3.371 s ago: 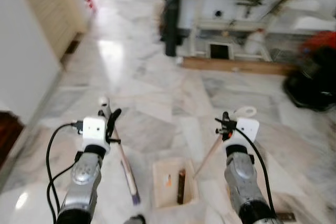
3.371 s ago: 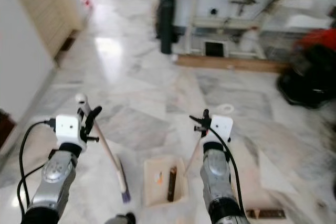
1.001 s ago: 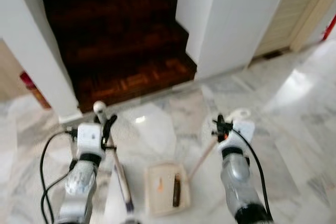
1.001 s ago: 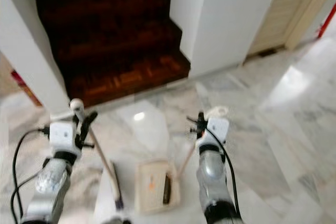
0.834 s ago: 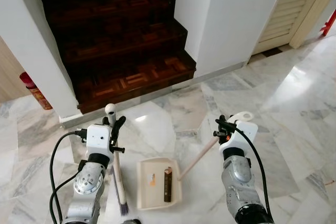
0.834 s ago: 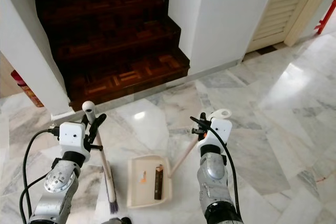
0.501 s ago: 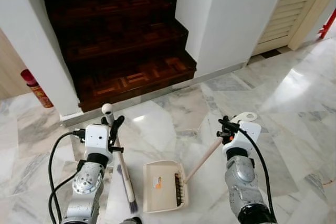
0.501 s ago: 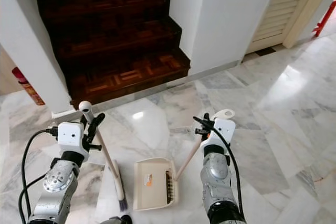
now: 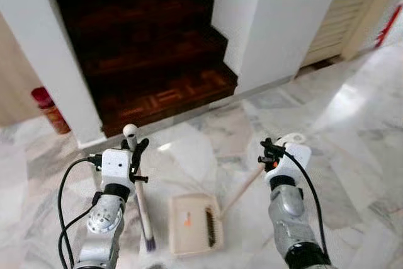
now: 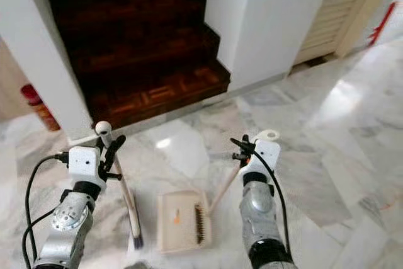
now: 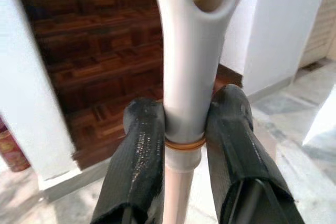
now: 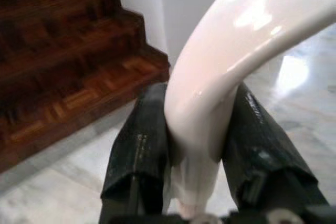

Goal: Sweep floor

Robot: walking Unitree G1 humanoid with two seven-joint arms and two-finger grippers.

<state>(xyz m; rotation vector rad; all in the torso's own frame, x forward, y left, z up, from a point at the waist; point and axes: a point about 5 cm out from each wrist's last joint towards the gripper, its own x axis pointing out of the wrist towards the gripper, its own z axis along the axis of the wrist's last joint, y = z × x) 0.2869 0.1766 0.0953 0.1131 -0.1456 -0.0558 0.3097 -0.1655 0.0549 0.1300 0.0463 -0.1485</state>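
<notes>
My left gripper (image 9: 134,153) is shut on the pale handle of a broom (image 9: 142,209), whose brush end rests on the marble floor (image 9: 352,155) by my left side. In the left wrist view the two black fingers (image 11: 139,156) clamp the broom handle (image 11: 185,77). My right gripper (image 9: 269,152) is shut on the white looped handle of a cream dustpan (image 9: 192,222), which lies on the floor between my arms. The right wrist view has the fingers (image 12: 142,150) pressed around the dustpan handle (image 12: 210,93). A small orange bit and a dark comb strip sit in the pan.
Dark wooden stairs (image 9: 145,48) rise straight ahead between white walls (image 9: 277,23). A red fire extinguisher (image 9: 49,109) stands at the left by the wall. A louvred door (image 9: 343,14) is at the right. Open marble floor stretches to the right.
The whole view has turned from a room with a table to the foot of the stairs. Over the last second it has shifted only slightly; both grippers keep their hold.
</notes>
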